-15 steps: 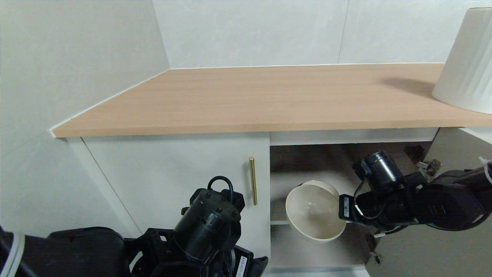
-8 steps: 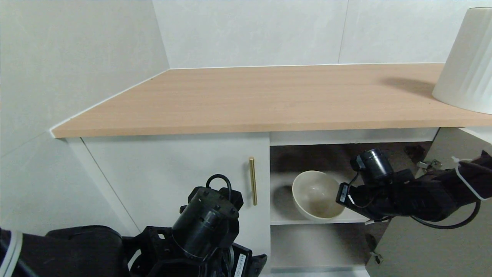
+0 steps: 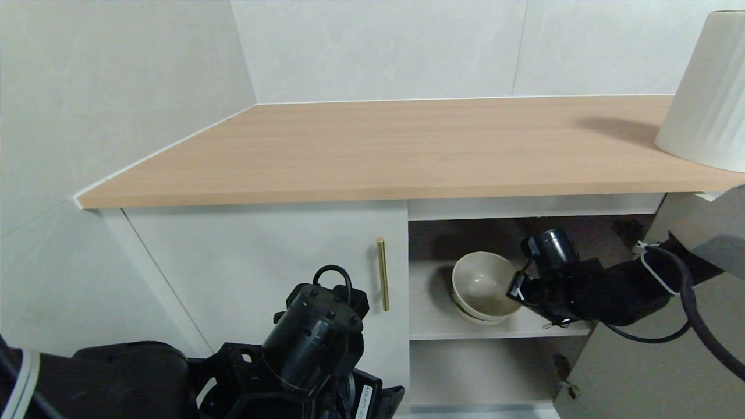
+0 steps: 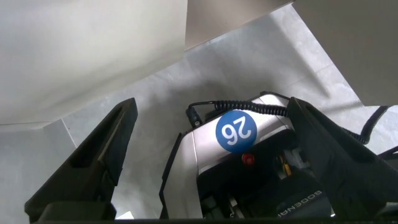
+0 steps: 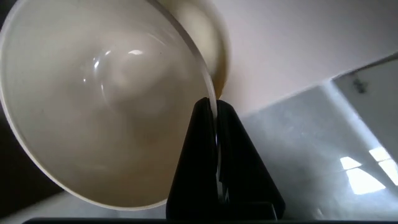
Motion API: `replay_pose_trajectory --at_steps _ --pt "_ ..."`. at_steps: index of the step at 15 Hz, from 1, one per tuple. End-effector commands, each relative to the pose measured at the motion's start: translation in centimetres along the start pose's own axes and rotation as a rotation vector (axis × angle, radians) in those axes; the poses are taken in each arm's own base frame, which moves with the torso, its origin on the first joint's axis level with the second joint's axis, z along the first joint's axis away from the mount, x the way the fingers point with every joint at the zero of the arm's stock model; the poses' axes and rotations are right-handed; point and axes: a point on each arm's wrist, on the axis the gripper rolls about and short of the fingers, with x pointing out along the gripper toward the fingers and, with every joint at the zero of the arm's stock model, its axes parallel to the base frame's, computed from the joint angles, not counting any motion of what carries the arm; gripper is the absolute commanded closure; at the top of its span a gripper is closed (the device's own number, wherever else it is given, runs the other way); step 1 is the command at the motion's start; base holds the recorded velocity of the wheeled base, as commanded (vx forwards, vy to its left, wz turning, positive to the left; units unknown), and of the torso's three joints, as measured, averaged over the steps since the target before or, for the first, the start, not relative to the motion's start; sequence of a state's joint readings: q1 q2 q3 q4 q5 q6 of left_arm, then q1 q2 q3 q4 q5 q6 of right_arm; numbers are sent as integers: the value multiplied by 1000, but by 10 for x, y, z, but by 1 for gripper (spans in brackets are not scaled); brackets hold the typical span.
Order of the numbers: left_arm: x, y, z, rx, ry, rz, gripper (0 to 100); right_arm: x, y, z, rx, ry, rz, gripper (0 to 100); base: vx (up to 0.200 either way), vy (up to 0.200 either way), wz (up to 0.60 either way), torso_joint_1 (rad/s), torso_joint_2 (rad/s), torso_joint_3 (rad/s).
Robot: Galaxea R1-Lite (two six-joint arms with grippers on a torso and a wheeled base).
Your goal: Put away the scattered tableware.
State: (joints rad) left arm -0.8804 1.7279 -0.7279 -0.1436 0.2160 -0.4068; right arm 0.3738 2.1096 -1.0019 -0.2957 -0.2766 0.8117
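Note:
A cream bowl [image 3: 482,285] is inside the open cabinet, low over the middle shelf [image 3: 430,317] and tilted a little toward me; I cannot tell if it rests on the shelf. My right gripper [image 3: 515,291] reaches in from the right and is shut on the bowl's right rim. In the right wrist view the bowl [image 5: 106,106] opens toward the camera, with a black finger [image 5: 214,155] clamped over its edge. My left gripper [image 4: 211,112] hangs low in front of the closed door, open and holding nothing.
The left cabinet door with its brass handle [image 3: 382,273] is closed. The right door [image 3: 646,361] is swung open beside my right arm. A white lampshade [image 3: 707,99] stands on the wooden countertop [image 3: 407,145]. A lower shelf [image 3: 477,372] lies beneath.
My right gripper has carried the bowl from in front of the cabinet and back into it, down to the middle shelf. The bowl is less tilted now. The left arm has stayed put.

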Motion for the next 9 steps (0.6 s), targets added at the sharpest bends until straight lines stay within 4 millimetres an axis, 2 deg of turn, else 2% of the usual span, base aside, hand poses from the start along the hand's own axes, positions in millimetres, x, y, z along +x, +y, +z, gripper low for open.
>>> replay_pose_trajectory --at_steps 1,9 --pt "1 0 0 1 1 1 0 10 -1 0 17 -2 -18 100 0 0 0 0 0 0" --pt "1 0 0 -1 1 1 0 27 0 4 42 -14 -33 100 0 0 0 0 0 0"
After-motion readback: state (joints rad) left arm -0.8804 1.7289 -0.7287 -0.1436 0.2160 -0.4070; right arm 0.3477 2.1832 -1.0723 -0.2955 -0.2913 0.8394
